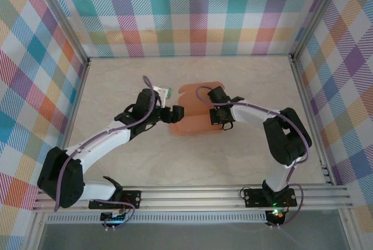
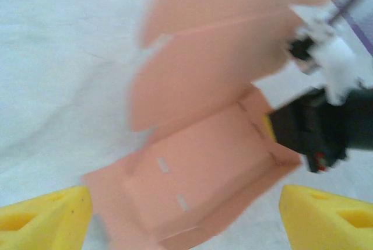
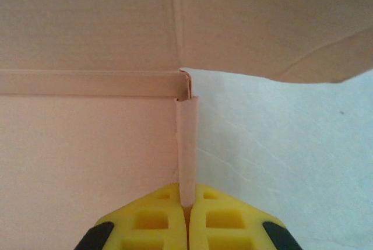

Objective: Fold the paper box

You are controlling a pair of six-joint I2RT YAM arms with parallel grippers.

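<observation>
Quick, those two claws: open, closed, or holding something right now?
Left gripper: open, gripping nothing.
Right gripper: closed, pinching a thin edge of the paper box.

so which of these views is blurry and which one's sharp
Left wrist view: blurred throughout, the paper box soft-edged and smeared; right wrist view: sharp, crisp on the box edge pinched in the right pincer; top external view: evenly lit, only soft shadows under the arms, no glare.
</observation>
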